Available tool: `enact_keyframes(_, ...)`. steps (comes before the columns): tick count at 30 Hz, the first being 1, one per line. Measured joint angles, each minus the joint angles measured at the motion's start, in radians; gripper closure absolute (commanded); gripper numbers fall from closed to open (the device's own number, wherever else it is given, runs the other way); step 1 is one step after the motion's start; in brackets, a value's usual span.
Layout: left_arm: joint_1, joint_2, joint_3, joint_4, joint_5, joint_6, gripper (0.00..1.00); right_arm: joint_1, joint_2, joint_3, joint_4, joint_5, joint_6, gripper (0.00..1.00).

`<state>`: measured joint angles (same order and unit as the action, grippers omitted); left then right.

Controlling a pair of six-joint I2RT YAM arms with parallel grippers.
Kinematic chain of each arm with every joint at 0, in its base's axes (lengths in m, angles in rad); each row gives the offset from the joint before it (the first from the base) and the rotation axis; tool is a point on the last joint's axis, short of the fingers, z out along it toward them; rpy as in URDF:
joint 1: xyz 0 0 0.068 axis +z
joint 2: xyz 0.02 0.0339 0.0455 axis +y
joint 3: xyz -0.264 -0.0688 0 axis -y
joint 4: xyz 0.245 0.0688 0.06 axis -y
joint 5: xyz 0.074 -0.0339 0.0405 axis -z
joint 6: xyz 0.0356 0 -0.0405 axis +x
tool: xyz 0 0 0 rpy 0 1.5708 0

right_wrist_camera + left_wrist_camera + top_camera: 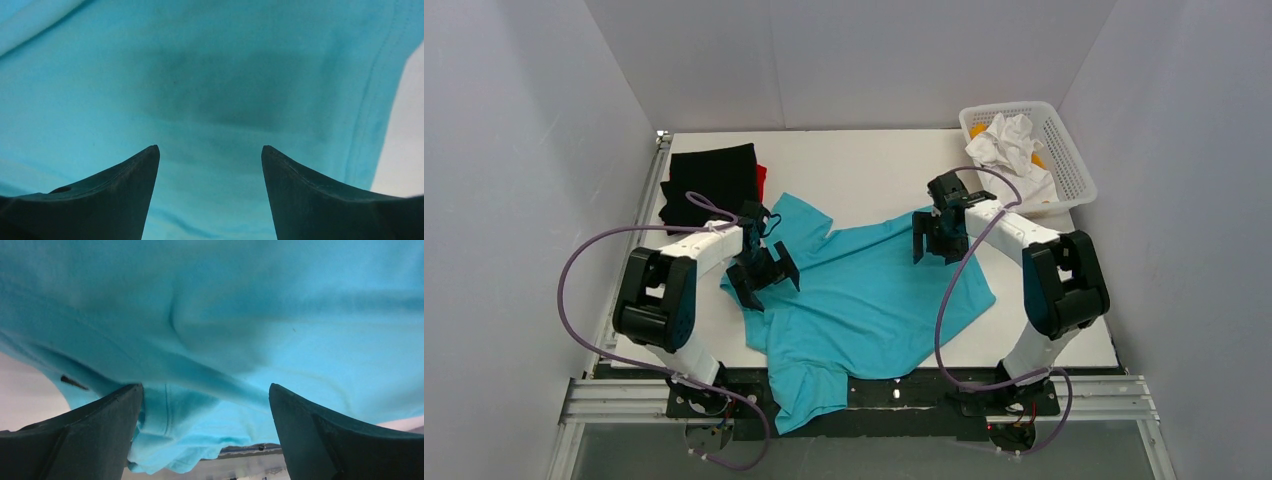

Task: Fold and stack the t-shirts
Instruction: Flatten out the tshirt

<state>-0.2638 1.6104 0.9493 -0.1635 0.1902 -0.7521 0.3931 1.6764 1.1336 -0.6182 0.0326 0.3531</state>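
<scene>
Turquoise t-shirt (874,295) lies under left hand (769,283), right hand (936,248).

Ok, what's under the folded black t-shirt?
A red t-shirt: only a strip shows past the edge of the black t-shirt. The rest is covered, so anything else beneath cannot be seen.

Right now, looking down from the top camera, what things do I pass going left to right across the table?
You pass the black t-shirt → red t-shirt → turquoise t-shirt → white basket.
</scene>
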Motion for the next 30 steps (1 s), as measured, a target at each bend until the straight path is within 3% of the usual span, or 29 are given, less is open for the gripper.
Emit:
enact_keyframes(6,0.011,0.143,0.091,-0.053,-0.005,0.000,0.00,-0.008,0.131,0.044,0.025,-0.002,0.035,0.18)
enact_keyframes(11,0.034,0.312,0.272,-0.174,-0.005,0.006,0.00,-0.063,0.253,0.208,-0.019,0.012,0.063,0.18)
enact_keyframes(22,0.117,0.710,0.918,-0.403,0.004,0.074,0.00,-0.176,0.503,0.617,-0.074,0.040,0.053,0.18)
enact_keyframes(26,0.118,0.698,0.924,-0.361,0.008,0.104,0.01,-0.175,0.493,0.660,-0.091,0.043,0.032,0.18)
enact_keyframes(30,0.105,0.572,0.753,-0.255,0.000,0.139,0.00,-0.161,0.377,0.557,-0.082,0.042,0.030,0.17)
